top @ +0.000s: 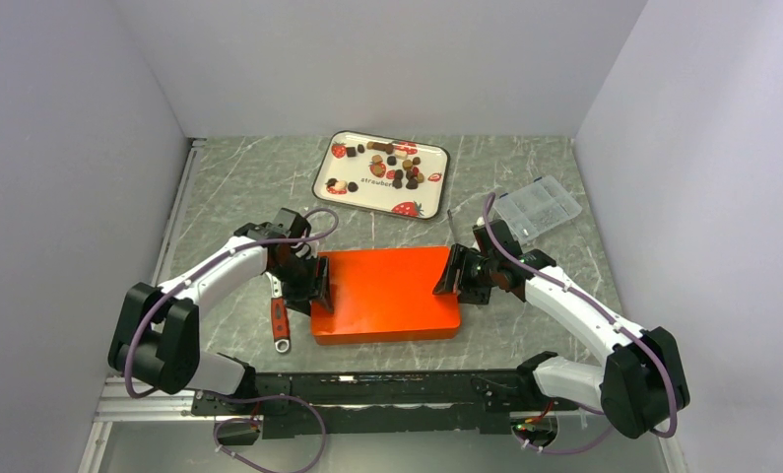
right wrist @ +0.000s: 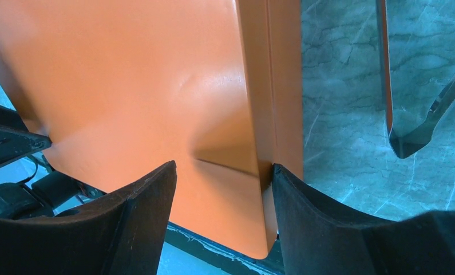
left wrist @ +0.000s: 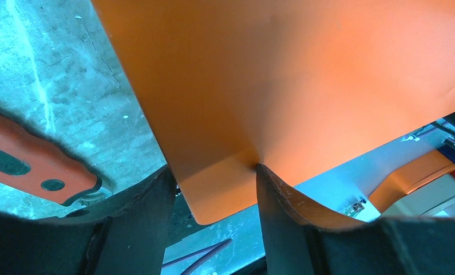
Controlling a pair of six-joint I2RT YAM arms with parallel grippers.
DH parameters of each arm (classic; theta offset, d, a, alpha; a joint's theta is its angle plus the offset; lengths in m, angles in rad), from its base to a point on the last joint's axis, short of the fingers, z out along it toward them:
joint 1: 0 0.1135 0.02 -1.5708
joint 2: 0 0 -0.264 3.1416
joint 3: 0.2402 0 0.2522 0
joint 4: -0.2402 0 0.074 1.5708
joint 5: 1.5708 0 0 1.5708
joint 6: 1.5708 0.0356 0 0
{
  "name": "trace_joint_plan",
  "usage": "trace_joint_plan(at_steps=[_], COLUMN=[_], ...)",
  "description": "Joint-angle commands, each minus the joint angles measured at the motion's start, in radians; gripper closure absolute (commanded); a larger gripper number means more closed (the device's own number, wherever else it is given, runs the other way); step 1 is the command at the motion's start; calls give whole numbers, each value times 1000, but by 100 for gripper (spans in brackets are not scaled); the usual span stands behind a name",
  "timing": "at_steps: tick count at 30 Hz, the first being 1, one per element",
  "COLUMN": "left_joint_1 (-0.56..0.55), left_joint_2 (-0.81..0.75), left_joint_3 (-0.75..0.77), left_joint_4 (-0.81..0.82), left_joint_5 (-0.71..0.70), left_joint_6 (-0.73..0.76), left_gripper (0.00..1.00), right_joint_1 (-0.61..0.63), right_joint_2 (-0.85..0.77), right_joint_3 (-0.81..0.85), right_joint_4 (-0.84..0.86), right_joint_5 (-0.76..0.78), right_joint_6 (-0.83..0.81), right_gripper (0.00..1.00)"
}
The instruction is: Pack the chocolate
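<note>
The chocolates (top: 399, 168), small dark brown, tan and cream pieces, lie scattered on a white strawberry-print tray (top: 362, 197) at the back. A closed orange box (top: 387, 296) lies in the middle of the table. My left gripper (top: 310, 281) is open at the box's left end. In the left wrist view (left wrist: 213, 172) its jaws straddle the box's (left wrist: 282, 86) near corner. My right gripper (top: 454, 276) is open at the right end. In the right wrist view (right wrist: 224, 169) one finger (right wrist: 305, 217) touches the side of the box (right wrist: 127, 86). Neither gripper holds a chocolate.
A red-handled tool lies on the table just left of the box, also in the left wrist view (left wrist: 30, 166). A clear plastic compartment tray (top: 538, 207) sits at the back right. White walls enclose the table.
</note>
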Motion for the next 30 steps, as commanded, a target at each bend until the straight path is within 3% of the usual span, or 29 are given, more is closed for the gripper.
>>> trace_joint_plan(at_steps=[1, 24, 27, 30], left_joint_1=[-15, -14, -14, -15], left_joint_2=[22, 25, 27, 28], left_joint_3=[38, 11, 10, 14], left_joint_4=[109, 123, 125, 122], left_joint_5=[0, -3, -1, -1], left_joint_6=[-5, -11, -11, -9], left_gripper=[43, 42, 42, 42], right_joint_1=[12, -30, -29, -28], right_joint_2=[-15, -80, -109, -137], right_joint_3=[8, 68, 74, 53], right_joint_4=[30, -127, -167, -191], right_joint_5=[-12, 66, 86, 81], right_joint_6=[5, -37, -36, -27], right_gripper=[35, 25, 27, 36])
